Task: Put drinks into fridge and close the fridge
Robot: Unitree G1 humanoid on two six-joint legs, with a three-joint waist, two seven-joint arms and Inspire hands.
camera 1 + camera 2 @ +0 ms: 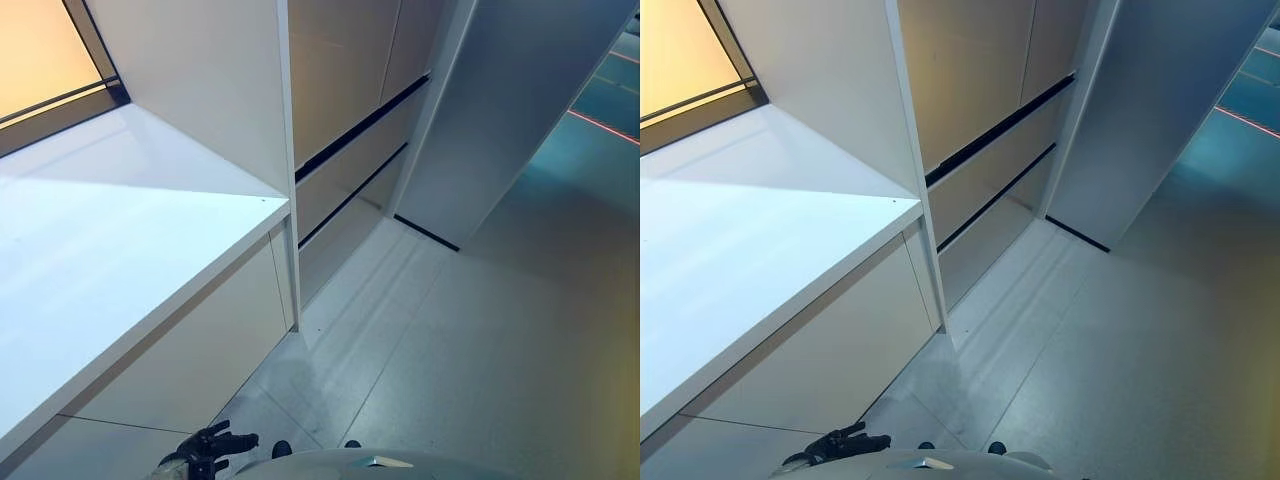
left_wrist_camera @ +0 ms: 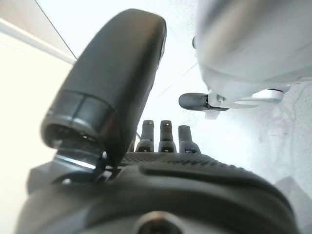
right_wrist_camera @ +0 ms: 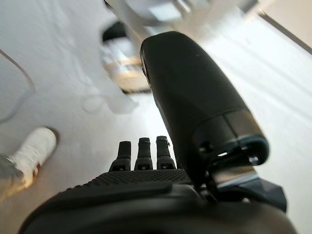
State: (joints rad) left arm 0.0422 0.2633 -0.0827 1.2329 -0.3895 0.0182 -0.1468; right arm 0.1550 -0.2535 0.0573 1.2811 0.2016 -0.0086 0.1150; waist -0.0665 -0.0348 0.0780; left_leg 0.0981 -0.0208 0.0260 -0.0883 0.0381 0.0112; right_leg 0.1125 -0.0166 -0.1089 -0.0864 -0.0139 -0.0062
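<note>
No drink shows in any view. A tall grey upright panel stands at the far right, past the cabinets; I cannot tell whether it is the fridge. My left hand hangs low by the cabinet front under the counter. In the left wrist view its thumb and fingers are straight and hold nothing. My right hand is outside both eye views. The right wrist view shows its thumb and fingers straight over the floor, with nothing in them.
A white counter runs along the left, with a white upright wall at its far end. Beige drawer fronts with dark gaps lie beyond. A person's white shoe is on the pale floor.
</note>
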